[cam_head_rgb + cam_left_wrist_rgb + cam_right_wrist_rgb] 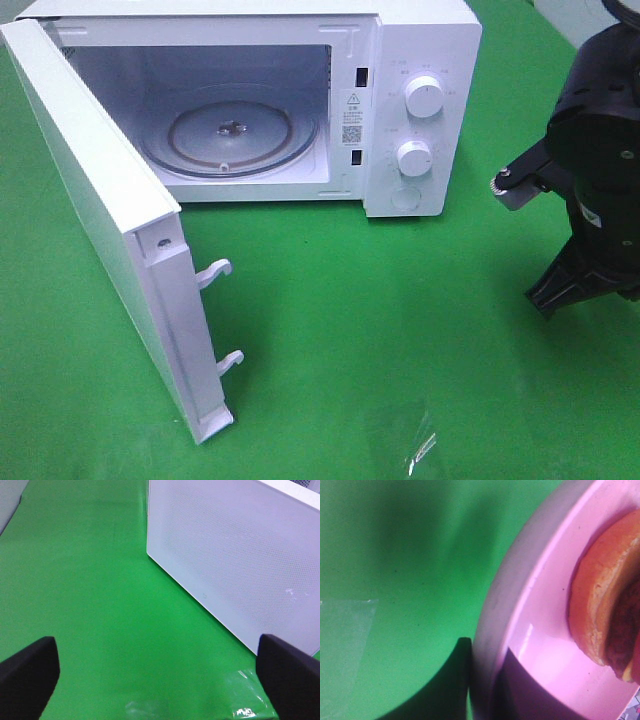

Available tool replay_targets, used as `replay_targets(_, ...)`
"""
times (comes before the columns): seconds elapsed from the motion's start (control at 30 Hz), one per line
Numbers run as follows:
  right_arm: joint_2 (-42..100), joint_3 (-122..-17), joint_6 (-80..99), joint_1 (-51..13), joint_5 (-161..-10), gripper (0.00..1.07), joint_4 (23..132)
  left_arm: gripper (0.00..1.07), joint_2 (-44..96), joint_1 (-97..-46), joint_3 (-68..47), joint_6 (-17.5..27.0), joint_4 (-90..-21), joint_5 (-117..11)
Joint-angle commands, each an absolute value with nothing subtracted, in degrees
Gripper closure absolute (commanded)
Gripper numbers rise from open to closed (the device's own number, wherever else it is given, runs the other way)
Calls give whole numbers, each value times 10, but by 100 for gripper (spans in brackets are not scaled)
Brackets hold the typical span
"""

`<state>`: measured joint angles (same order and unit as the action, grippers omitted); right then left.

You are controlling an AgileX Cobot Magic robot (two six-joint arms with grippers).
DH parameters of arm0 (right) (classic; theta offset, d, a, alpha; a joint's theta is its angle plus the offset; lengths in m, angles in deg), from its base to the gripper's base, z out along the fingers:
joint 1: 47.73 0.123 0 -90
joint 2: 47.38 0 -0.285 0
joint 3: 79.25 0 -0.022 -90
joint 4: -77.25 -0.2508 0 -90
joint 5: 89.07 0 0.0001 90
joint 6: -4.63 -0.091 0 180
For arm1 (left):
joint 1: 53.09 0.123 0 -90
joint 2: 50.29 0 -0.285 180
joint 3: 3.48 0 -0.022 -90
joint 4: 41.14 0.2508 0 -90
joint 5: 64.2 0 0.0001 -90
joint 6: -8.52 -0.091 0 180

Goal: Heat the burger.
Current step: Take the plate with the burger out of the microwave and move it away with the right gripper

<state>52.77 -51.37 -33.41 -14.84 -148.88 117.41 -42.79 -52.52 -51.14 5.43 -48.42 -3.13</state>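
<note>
1. Because the white box-shaped microwave oven (300,90) stands at twelve o'clock on the worktop with its white hinged door (100,230) swung fully out toward seven o'clock, the cavity and its round clear glass turntable (230,135) are exposed and bare, ready, I judge, to take the food.
2. At about three o'clock in the high view the black right arm (595,180) hangs over the worktop; the burger is not visible from there.
3. Only the right wrist view shows it: the round burger with a golden-brown bun and dark filling (610,595) sits on a round pink plastic plate (535,645), filling the close foreground, which suggests the arm is carrying or gripping the plate. The right end effector is pinching.
4. Facing the door's perforated outer panel, the left end effector (160,675) is spread wide with nothing between its black fingertips (30,672), apparently idle beside the door.
5. Smooth, slightly glossy green sheeting (400,330) covers the worktop, and a clear tape patch (415,445) lies near six o'clock. Little of the room shows beyond it.
</note>
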Motion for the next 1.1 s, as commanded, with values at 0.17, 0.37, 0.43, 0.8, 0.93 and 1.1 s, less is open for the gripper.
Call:
replay_targets(0.17, 552, -515, -366, -151, -1496, 107, 1208, 6, -431, -523, -511, 57, -482, -28)
replay_targets(0.37, 559, -505, -375, -151, -1479, 107, 1208, 6, -431, -523, -511, 57, -482, -28)
replay_targets(0.43, 576, -503, -387, -151, -1478, 107, 1208, 6, -431, -523, -511, 57, -482, -28)
replay_targets(0.8, 599, -497, -401, -167, -1455, 107, 1199, 6, -431, -523, -511, 57, -482, -28)
replay_targets(0.93, 600, -491, -406, -173, -1446, 107, 1199, 6, -431, -523, -511, 57, -482, -28)
replay_targets(1.1, 600, -475, -418, -178, -1430, 107, 1200, 6, -431, -523, -511, 57, -482, -28)
